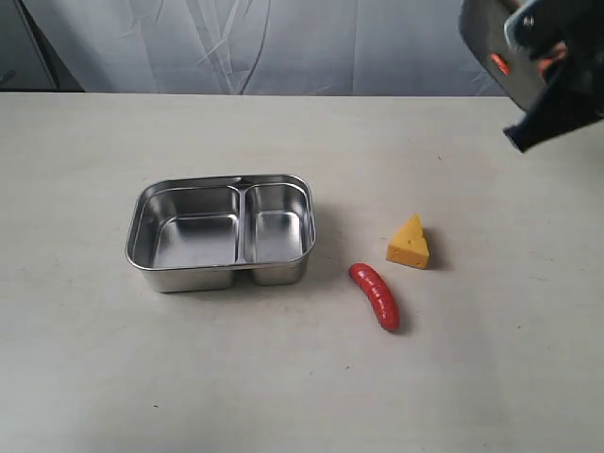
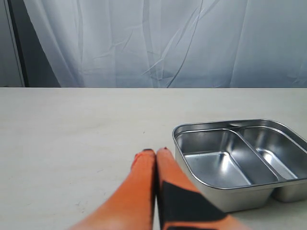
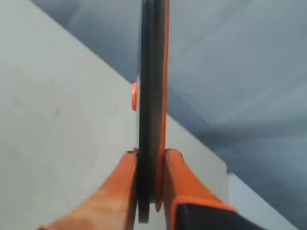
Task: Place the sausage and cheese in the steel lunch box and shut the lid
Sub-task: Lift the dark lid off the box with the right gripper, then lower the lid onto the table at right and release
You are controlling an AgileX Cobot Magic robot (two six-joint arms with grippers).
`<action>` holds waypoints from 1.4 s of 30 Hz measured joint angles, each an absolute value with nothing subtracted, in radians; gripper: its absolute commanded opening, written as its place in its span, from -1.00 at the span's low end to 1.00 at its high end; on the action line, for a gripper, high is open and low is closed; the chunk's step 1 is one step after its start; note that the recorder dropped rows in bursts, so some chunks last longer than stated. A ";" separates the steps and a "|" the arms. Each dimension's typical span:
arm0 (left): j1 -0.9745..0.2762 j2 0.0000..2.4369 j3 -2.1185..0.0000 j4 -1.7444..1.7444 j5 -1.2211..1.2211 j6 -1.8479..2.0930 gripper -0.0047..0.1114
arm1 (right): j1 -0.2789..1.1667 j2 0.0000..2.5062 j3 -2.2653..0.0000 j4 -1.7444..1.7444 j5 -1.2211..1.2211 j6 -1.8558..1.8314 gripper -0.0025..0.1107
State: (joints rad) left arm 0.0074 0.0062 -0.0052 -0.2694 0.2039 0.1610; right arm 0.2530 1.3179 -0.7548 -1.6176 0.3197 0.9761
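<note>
A pale table (image 1: 94,377) fills the exterior view. Just left of centre sits the steel lunch box (image 1: 203,278), uncovered and empty, with its larger compartment left of the divider. To its right, clear of the box, the yellow cheese (image 1: 409,243) stands on the table. The red sausage (image 1: 376,295) lies just below it and to the left, and the two do not touch.

In the upper right corner, the right gripper (image 3: 151,158) holds the dark lid (image 1: 486,33) high above the table, tilted on its edge. Its wrist view shows two orange fingers (image 3: 122,179) clamped on the lid's thin rim, with the small orange valve on one face. I judge the lid is held up and aside so that the box is open for loading. The arm is raised and well away from the food.

The left gripper (image 2: 156,153) appears only in its own wrist view. Its tips are pressed together on nothing, well above the table, with the box off to the right in that view. Neither food is in the box yet.
</note>
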 measured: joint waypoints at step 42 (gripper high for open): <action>0.007 0.006 -0.005 -0.269 0.204 0.161 -0.92 | 0.420 1.636 -0.797 0.326 0.642 -0.123 -0.03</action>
State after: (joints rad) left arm 0.0074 0.0062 -0.0052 -0.2694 0.2039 0.1610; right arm 0.4203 1.6360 -0.7972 0.3261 0.6424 -0.1233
